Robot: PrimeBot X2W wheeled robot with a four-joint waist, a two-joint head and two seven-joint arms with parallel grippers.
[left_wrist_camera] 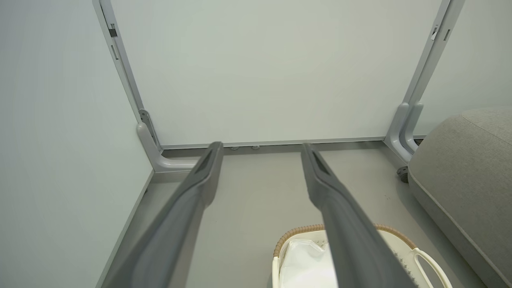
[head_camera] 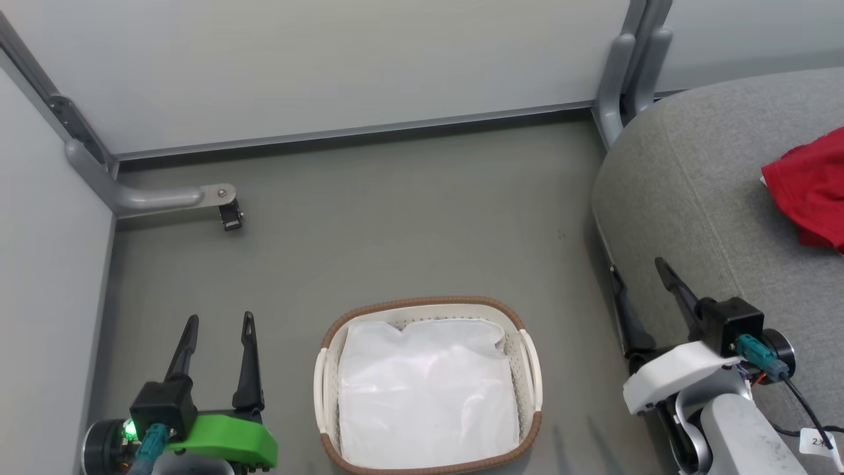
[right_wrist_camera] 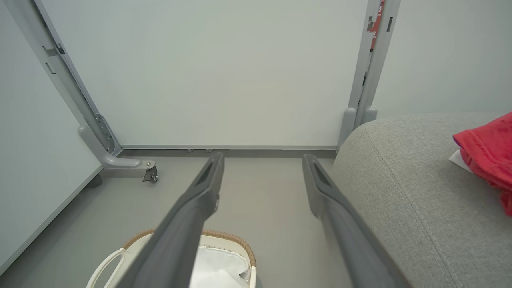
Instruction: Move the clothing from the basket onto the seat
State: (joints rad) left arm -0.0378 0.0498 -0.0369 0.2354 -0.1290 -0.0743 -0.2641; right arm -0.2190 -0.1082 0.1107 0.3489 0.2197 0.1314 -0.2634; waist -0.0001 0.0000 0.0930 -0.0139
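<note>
The white basket (head_camera: 531, 369) with its brown rim stands on the floor at the bottom centre, holding just a white liner (head_camera: 425, 389). Red clothing (head_camera: 814, 188) lies on the grey seat (head_camera: 686, 178) at the right edge; the same red clothing (right_wrist_camera: 486, 154) rests on the seat (right_wrist_camera: 408, 192) in the right wrist view. My left gripper (head_camera: 219, 321) is open to the left of the basket, nothing between its fingers. Open and empty too, my right gripper (head_camera: 638, 270) hangs by the seat's front corner. The basket (left_wrist_camera: 400, 236) sits low in the left wrist view.
Pale partition panels (head_camera: 316, 66) close off the back and left. A grey panel foot with a caster (head_camera: 227, 211) juts onto the floor at the back left, and another post (head_camera: 626, 72) stands behind the seat's corner. Bare grey floor (head_camera: 409, 224) lies beyond the basket.
</note>
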